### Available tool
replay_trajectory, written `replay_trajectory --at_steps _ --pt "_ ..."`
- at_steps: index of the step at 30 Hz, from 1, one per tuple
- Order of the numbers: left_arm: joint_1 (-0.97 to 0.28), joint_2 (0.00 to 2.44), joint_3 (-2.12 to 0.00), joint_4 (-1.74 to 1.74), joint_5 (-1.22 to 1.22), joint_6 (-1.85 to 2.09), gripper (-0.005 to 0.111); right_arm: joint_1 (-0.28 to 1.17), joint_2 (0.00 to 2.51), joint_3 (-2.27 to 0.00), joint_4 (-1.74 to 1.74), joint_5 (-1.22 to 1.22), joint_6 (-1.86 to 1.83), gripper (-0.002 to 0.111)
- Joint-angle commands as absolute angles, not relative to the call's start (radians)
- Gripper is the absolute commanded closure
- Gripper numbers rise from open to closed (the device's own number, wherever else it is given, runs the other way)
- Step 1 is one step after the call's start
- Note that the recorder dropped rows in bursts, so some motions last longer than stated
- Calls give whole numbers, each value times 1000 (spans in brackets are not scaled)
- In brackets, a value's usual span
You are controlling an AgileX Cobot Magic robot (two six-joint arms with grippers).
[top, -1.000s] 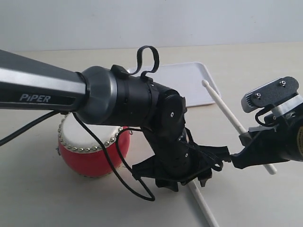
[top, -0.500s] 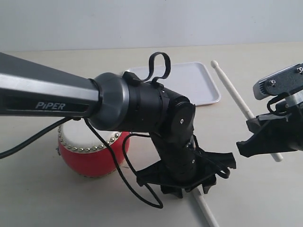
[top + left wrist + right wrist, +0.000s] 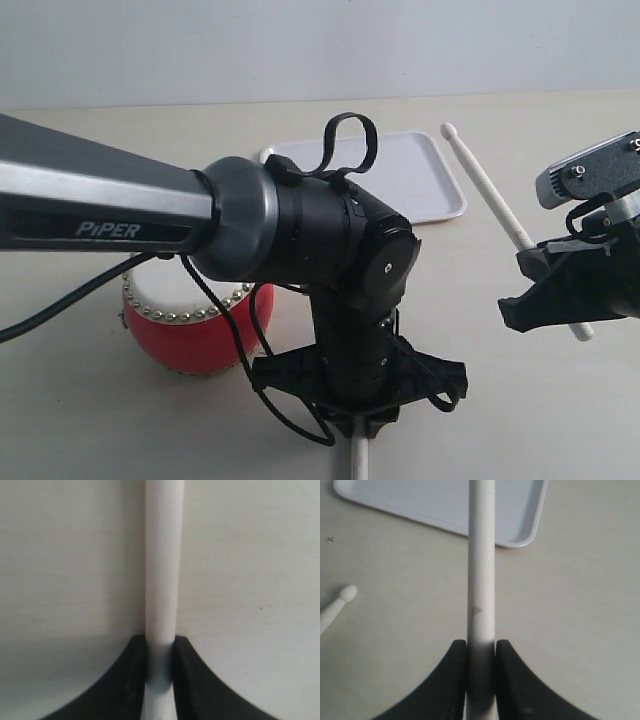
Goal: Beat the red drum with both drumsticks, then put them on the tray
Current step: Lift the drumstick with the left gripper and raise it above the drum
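L gripper (image 3: pixel 160 647) nearest cam, low at table, jaws pinching L stick (image 3: pixel 161 575). L arm (image 3: pixel 120 205) crosses in front, hiding part of red drum (image 3: pixel 190 335). R gripper (image 3: pixel 481 647) pinches R stick (image 3: pixel 481 555), raised, tip near tray (image 3: pixel 425 175), farthest back.

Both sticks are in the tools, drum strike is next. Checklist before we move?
1. Left tool clamped on its slim pale cream drumstick: ok, both jaws touch it.
2. Right tool clamped on the second cream drumstick: ok.
3. Left drumstick lifted off the beige table: cannot tell.
4. Glossy red barrel drum upright: ok.
5. Drum's cream skin top clear: cannot tell, the left arm hides most of it.
6. Flat white plastic tray free: ok where visible.
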State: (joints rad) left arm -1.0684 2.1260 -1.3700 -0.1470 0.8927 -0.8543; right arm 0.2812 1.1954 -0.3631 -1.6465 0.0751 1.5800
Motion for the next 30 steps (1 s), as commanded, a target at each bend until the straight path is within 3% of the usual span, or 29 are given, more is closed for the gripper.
replay_trajectory --at_steps 1,30 --pt "-1079 2153 -1355 -133 925 -836 107 285 1187 -366 -1647 69 1581 108" --pt "-1130 1815 -1355 430 881 -778 107 285 1187 -366 -1647 7 1577 108"
